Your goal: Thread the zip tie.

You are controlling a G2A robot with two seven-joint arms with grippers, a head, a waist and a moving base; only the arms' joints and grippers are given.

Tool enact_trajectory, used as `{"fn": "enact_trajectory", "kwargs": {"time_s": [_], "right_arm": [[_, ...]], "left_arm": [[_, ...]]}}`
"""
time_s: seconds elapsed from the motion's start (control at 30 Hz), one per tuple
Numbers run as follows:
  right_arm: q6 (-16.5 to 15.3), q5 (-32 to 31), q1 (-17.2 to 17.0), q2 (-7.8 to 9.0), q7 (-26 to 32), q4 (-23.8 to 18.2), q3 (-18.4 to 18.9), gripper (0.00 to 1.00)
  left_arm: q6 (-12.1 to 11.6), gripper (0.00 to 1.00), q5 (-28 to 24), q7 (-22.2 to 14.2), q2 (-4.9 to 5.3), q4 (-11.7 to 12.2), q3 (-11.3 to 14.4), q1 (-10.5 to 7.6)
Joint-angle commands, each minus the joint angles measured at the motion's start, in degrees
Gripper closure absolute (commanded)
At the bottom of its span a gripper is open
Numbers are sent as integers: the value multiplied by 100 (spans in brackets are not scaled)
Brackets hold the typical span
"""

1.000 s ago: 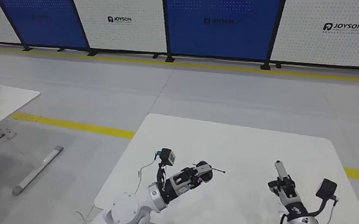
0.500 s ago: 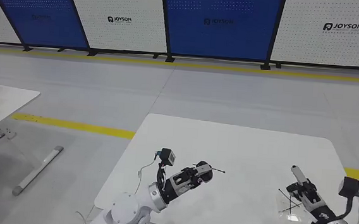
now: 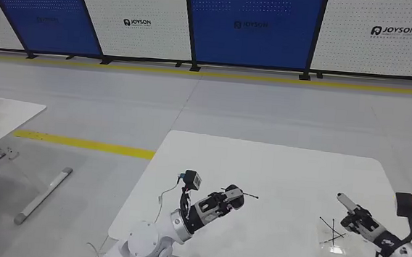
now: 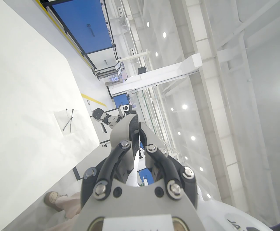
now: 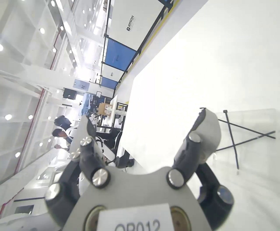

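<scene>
Left gripper [image 3: 238,196] [image 4: 137,129]: grey fingers with black ribbed pads, pressed together on a zip tie [image 3: 251,196]. The tie is a thin black strip. In the top view a short length pokes out past the fingertips toward the middle of the table [image 3: 275,170] [image 4: 32,87] [image 5: 196,65]. The wrist view doesn't show how deep it sits between the pads.

Right gripper [image 3: 344,203] [image 5: 145,116]: fingers spread wide, nothing between them. Links are black with silver pins, finger shells pale grey.

Spare zip ties [image 3: 332,232] [image 4: 70,120] [image 5: 231,140]: a few thin black straight strips with small square heads, lying crossed over one another. They lie flat on a clear plastic sheet [image 5: 251,118] [image 4: 60,116] near the table's right edge. The sheet is glossy and catches light.

The spare ties lie just beside the right gripper, on its side toward the left arm. They are outside the gap between its fingers and not touching it.

Left gripper and its tie are well apart from that pile.

Table top is plain matte white with rounded corners.
</scene>
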Motion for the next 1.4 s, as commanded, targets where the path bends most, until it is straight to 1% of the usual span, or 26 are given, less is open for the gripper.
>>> {"fn": "enact_trajectory", "kwargs": {"time_s": [0.0, 0.1, 0.13, 0.2, 0.3, 0.33, 0.4, 0.5, 0.6, 0.7, 1.27, 1.3, 1.33, 1.37], "right_arm": [[0, -1, 1, 0, 1, 0, 0, 0], [-39, -85, -19, 7, 7, -15, -45, 0], [-61, -245, -11, 32, 184, -29, -89, 0], [-63, -369, 47, 75, 460, -25, -46, 0], [-23, -425, 144, 168, 1223, -41, 123, 0], [-55, -519, 153, 208, 1498, -93, 185, 0], [-93, -636, 150, 259, 1806, -147, 260, 0], [-124, -941, 142, 336, 2294, -179, 242, 0], [-143, -1277, 157, 398, 2688, -132, 61, 0], [-177, -1435, 170, 417, 2630, -87, -74, 0], [-177, -1435, 170, 417, 2630, -87, -74, 0], [-196, -1438, 164, 417, 2621, -87, -91, 0], [-299, -1494, 168, 431, 2705, -90, -149, 0], [-298, -1603, 212, 450, 2688, -94, -115, 0]], "left_arm": [[0, 100, 0, 0, 0, 0, 0, 0], [0, 100, 0, 0, 0, 0, 0, 0], [0, 100, 0, 0, 0, 0, 0, 0], [0, 100, 0, 0, 0, 0, 0, 0], [0, 100, 0, 0, 0, 0, 0, 0], [0, 100, 0, 0, 0, 0, 0, 0], [0, 100, 0, 0, 0, 0, 0, 0], [0, 100, 0, 0, 0, 0, 0, 0], [0, 100, 0, 0, 0, 0, 0, 0], [0, 100, 0, 0, 0, 0, 0, 0], [0, 100, 0, 0, 0, 0, 0, 0], [0, 100, 0, 0, 0, 0, 0, 0], [0, 100, 0, 0, 0, 0, 0, 0], [0, 100, 0, 0, 0, 0, 0, 0]]}}
